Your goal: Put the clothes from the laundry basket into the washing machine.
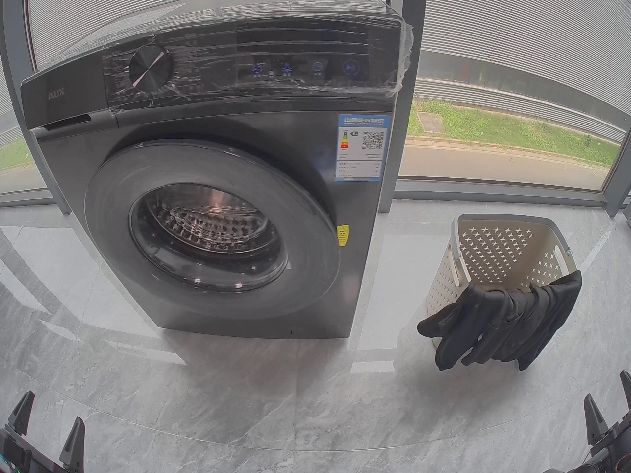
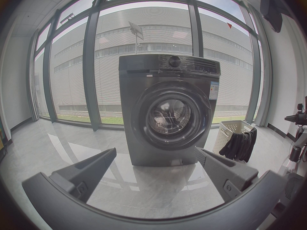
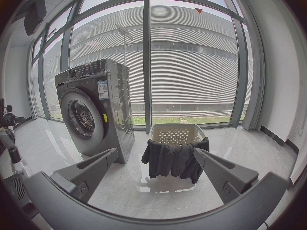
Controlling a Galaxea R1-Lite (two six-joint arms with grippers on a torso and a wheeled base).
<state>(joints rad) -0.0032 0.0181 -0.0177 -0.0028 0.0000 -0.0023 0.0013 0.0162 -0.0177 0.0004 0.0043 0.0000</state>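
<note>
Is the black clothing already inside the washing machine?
No, the black clothing hangs over the front rim of the laundry basket, which stands on the floor beside the washing machine.

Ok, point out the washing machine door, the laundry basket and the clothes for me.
washing machine door [image 1: 207,238]: head view, middle of the round glass.
laundry basket [image 1: 505,247]: head view, perforated inside back wall.
clothes [image 1: 506,323]: head view, dark fabric draped over the basket's front rim.
</note>
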